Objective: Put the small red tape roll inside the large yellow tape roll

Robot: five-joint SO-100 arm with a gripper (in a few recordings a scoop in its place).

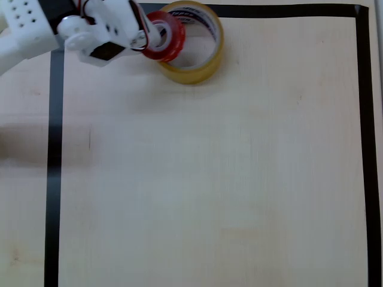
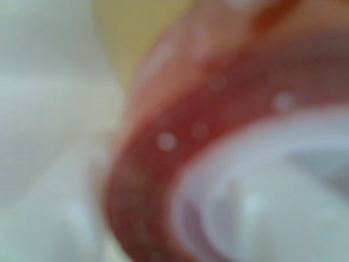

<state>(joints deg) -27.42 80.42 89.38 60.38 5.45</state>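
Observation:
The large yellow tape roll point(image 1: 200, 60) lies flat at the top of the table, its white printed core showing. My white gripper point(image 1: 154, 37) comes in from the upper left and is shut on the small red tape roll point(image 1: 167, 37), which it holds tilted over the yellow roll's left rim. In the wrist view the red tape roll point(image 2: 163, 164) is a close blur with its white core at lower right, and a strip of yellow point(image 2: 136, 33) shows behind it.
Black tape point(image 1: 55, 179) marks the border of the light wooden table point(image 1: 209, 179) on the left, top and right. A wide open stretch of table lies below and to the right of the rolls.

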